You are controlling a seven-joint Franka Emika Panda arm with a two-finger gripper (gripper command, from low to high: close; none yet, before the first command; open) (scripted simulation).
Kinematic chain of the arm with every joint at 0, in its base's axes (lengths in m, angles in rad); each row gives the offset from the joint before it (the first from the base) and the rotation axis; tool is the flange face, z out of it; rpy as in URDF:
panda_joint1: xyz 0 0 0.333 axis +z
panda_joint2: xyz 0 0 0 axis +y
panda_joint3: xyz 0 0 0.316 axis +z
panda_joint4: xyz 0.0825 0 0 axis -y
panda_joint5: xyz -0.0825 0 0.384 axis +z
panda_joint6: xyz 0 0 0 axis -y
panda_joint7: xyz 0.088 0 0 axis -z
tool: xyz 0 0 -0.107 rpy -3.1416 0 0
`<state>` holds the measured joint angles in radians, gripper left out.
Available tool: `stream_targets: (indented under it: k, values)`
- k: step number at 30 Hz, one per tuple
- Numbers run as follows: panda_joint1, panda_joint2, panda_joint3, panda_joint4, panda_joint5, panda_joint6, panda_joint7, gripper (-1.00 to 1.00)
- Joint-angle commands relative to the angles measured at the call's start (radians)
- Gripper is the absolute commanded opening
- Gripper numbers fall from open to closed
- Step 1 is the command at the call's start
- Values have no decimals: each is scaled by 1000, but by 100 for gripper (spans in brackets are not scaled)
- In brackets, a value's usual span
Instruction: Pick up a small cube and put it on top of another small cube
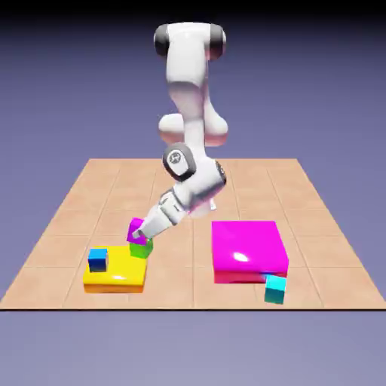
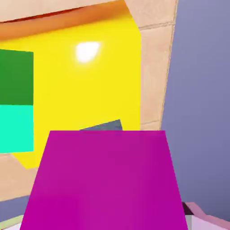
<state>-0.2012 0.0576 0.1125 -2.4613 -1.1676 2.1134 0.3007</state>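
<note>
- In the exterior view the jaws are clamped on the small magenta cube (image 1: pixel 136 228), which is tilted and close above the small green cube (image 1: pixel 141 248); whether the two touch, I cannot tell
- The green cube is at the yellow slab (image 1: pixel 114 280), by its corner nearest the middle of the worktop (image 1: pixel 177 290); the slab lies towards the worktop's near edge and the exterior view's left corner
- The blue cube (image 1: pixel 98 260) is on that slab; by the big magenta slab (image 1: pixel 246 240), the teal cube (image 1: pixel 275 290) is close to the worktop's near edge
- In the hand view the magenta cube (image 2: pixel 105 179) fills the bottom middle, gripped; a green and turquoise block (image 2: pixel 16 101) shows at the left edge, and I cannot tell which cube it is
- I judge the pick done and the placing well along; levelling, seating, letting go and backing away are what is left
</note>
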Motion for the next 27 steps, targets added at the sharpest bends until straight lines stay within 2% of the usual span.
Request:
stream_targets:
  k: [1, 9, 17, 19, 23, 24, 27]
  values:
    - [10, 1, -13, 16, 40, -19, -10, -100]
    - [74, 5, -111, 148, 388, -177, -103, -100]
    - [95, 53, -155, 208, 716, -316, -47, -100]
    - [97, 64, -151, 200, 705, -310, -19, -100]
    - [67, 125, -181, 99, 650, -147, 22, -100]
    - [67, 125, -181, 99, 650, -147, 22, 100]
    - [83, 93, -165, 153, 679, -234, 0, 100]
